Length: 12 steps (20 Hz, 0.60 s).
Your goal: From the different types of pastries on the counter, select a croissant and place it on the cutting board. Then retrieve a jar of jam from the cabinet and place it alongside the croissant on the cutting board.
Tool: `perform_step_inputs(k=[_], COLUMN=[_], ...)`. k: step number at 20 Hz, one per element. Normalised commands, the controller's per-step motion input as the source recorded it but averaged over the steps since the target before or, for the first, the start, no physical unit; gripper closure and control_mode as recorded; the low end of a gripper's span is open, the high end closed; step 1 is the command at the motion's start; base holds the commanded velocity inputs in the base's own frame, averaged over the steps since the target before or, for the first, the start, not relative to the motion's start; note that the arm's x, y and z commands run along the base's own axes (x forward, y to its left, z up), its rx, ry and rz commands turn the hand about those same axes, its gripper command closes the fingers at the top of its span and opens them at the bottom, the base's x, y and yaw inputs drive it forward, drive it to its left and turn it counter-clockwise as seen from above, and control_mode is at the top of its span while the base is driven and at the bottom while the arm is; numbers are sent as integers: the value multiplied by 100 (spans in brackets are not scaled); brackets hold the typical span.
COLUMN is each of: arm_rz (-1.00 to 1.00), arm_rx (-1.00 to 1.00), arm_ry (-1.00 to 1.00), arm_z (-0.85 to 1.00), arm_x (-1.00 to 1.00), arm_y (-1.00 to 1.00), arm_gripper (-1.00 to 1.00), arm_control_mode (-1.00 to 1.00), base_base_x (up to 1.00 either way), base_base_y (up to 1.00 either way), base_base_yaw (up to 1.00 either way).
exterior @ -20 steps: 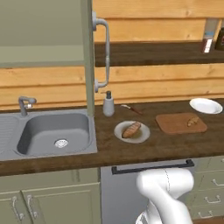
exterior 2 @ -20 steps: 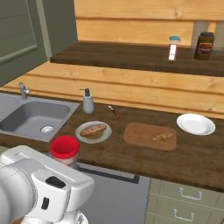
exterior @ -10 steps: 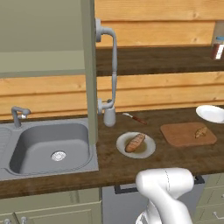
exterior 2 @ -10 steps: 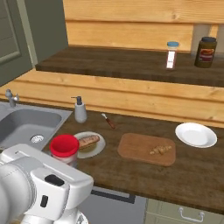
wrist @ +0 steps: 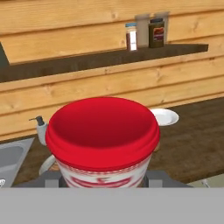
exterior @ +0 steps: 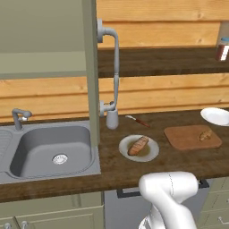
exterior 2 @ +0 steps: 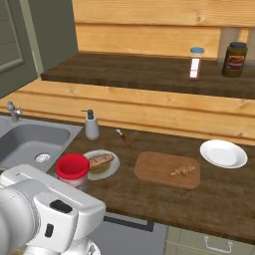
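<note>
The jar of jam (wrist: 102, 140) is gripped in the closed end effector (wrist: 103, 178) above the worktop's (exterior 2: 149, 199) front edge, left of the cutting board (exterior 2: 155, 172), whose near half is bare

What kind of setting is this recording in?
A rendered home kitchen, by the look of it: a dark wood counter with an inset grey sink, a cutting board and plates on it, and jars on a wood-panelled wall shelf.
</note>
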Motion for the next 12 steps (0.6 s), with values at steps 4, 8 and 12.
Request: perform_step_inputs(k=[4,8,12], arm_rz=[0,0,8], arm_rx=[0,0,1], arm_ry=[9,24,13], arm_z=[0,-16,-92], arm_x=[61,100,91], arm_y=[0,0,0], arm_gripper=[100,100,100], arm_control_mode=[-100,-100,-100], base_base_x=[0,0,0], base_base_y=[0,0,0], base_base_yaw=[0,0,0])
